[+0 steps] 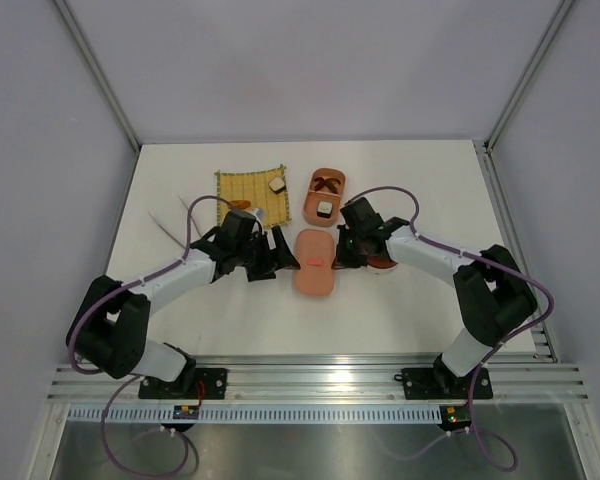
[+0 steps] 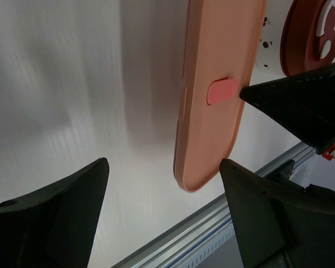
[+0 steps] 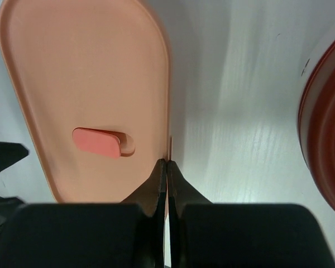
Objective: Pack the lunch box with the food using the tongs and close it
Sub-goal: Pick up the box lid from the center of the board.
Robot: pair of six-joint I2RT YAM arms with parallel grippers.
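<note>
The peach lunch box lid (image 1: 315,268) lies flat between my two grippers, its pink tab (image 3: 97,141) facing up. My left gripper (image 2: 162,195) is open, and the lid's left rim (image 2: 204,167) sits close to its fingers, touching neither. My right gripper (image 3: 166,163) is shut, its tips against the lid's right rim; whether they pinch it I cannot tell. The open lunch box (image 1: 311,190) behind holds a brown piece (image 1: 327,181) and a sushi block (image 1: 325,208). More food (image 1: 277,184) rests on the yellow mat (image 1: 242,183). The tongs (image 1: 170,230) lie at the left.
A dark red round dish (image 3: 329,128) sits on the table just right of the lid, partly under my right arm (image 1: 430,255). An orange lump (image 1: 238,204) lies at the mat's front edge. The table's rail (image 2: 223,223) runs well in front of the lid's near end.
</note>
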